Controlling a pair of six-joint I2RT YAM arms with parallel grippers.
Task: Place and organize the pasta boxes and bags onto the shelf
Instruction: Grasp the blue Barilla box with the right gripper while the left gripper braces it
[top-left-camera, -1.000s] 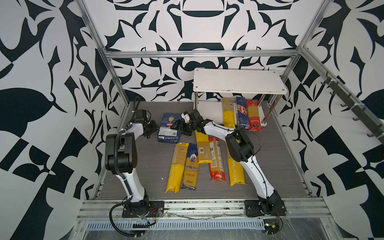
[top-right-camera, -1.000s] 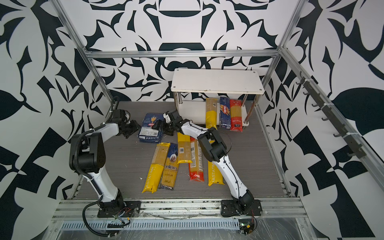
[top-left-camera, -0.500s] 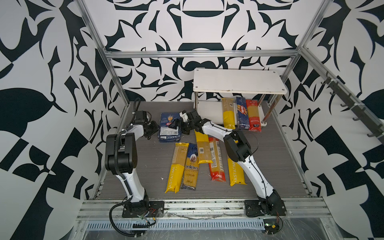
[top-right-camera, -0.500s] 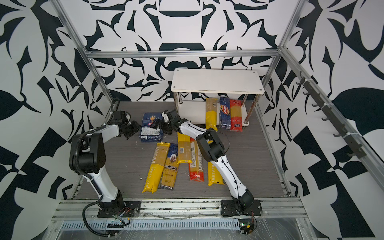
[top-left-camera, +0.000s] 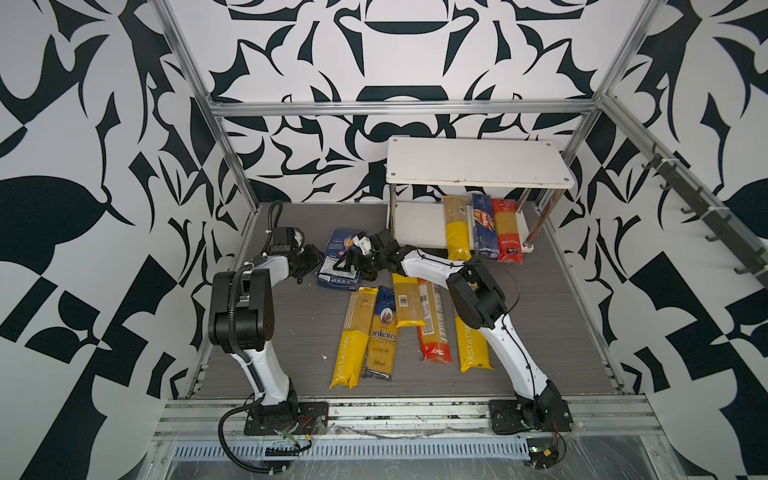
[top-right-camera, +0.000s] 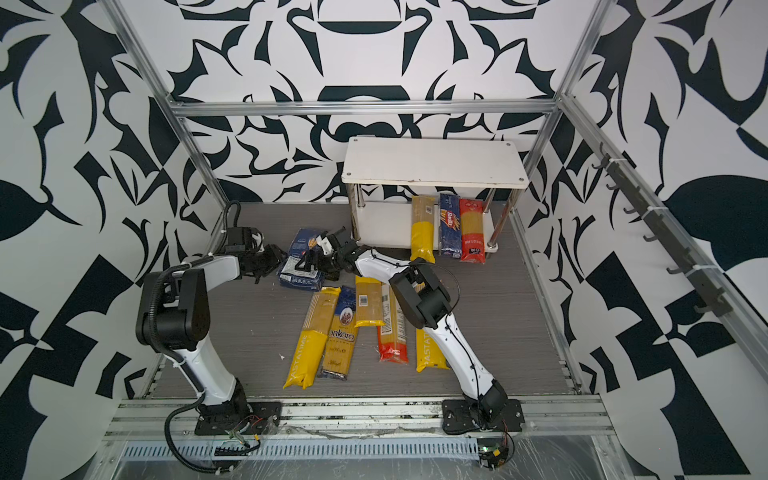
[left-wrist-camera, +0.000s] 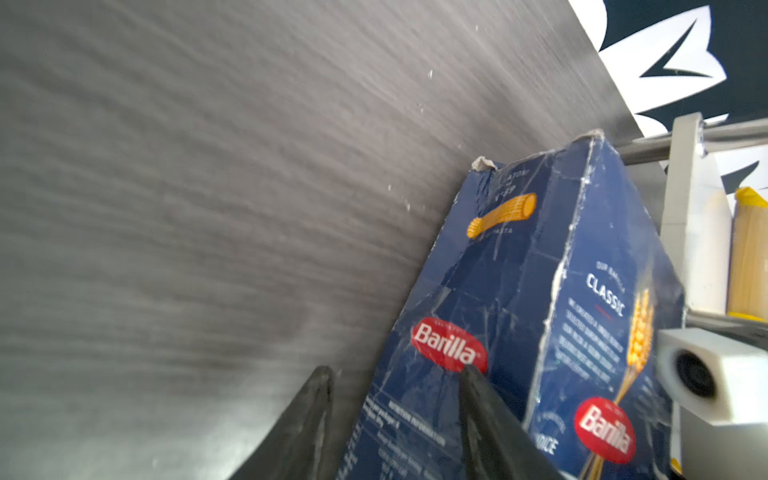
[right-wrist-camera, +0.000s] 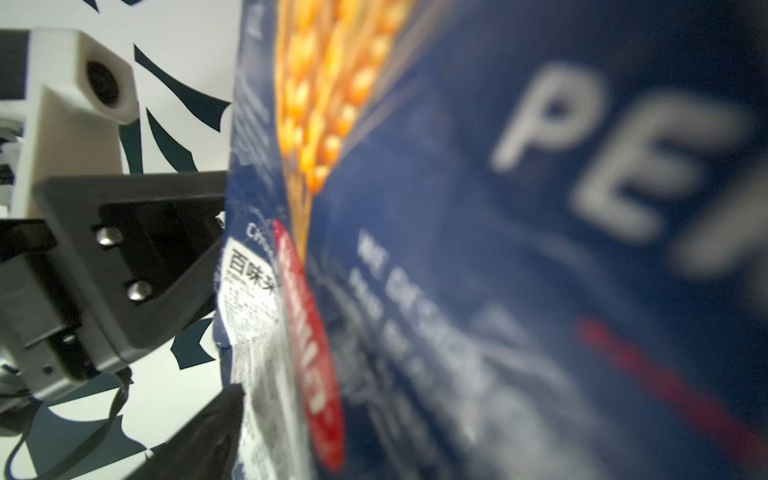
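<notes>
Navy Barilla box (top-left-camera: 338, 243) sits on the counter (top-left-camera: 291, 332) just beside the shelf (top-left-camera: 478, 166). Your left gripper (left-wrist-camera: 395, 370) is half open beside it. Your right gripper (top-left-camera: 351, 264) straddles it; can't tell if it's gripping.

We see five long clear pasta bags (top-left-camera: 409, 299) on the grey table (top-left-camera: 561, 332); the white two-board shelf (top-left-camera: 478, 162) holds three packets (top-left-camera: 484, 224).
</notes>
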